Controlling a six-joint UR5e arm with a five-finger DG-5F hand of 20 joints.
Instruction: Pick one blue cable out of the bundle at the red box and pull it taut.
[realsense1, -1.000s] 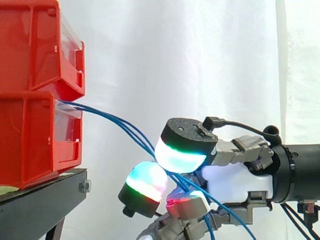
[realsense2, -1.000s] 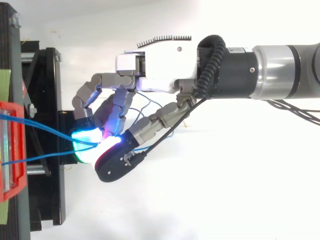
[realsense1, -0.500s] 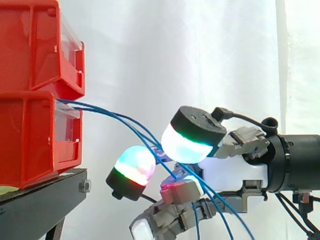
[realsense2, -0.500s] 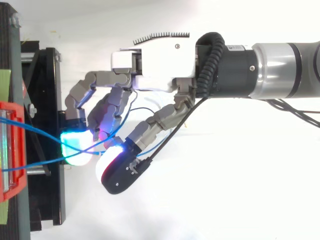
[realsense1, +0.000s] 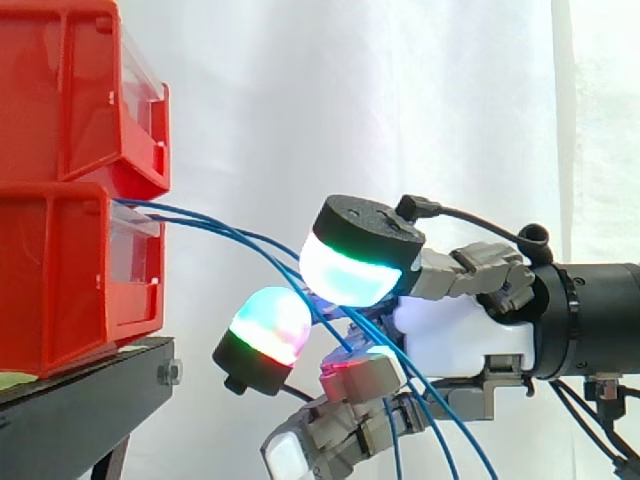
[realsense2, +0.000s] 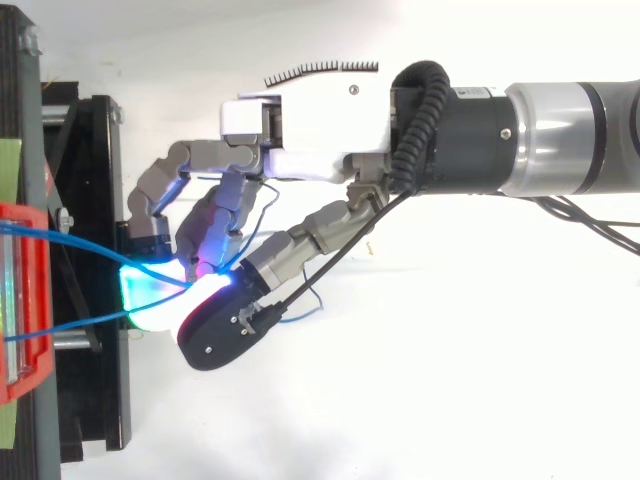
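A bundle of thin blue cables (realsense1: 235, 240) runs out of the lower red bin (realsense1: 60, 280) and droops down to the right into my hand (realsense1: 460, 335). From above, the cables (realsense2: 80, 252) leave the bin (realsense2: 20, 300) at the left and converge at the glowing fingertips (realsense2: 150, 300). My hand (realsense2: 310, 135) is curled, with its thumb pad (realsense1: 350, 270) pressed over the strands against the other pads. The cables pass between them and trail on below the palm. I cannot make out whether one strand or several are caught.
A second red bin (realsense1: 70, 100) is stacked on the lower one. Both sit on a black stand (realsense1: 90, 400) at the left, its frame (realsense2: 95, 400) just left of the fingertips. A white curtain hangs behind. The arm enters from the right.
The thumb pad had lifted away from the other pads half a second ago. It has now swung back left and slightly up. The hand sits slightly further left than a second ago.
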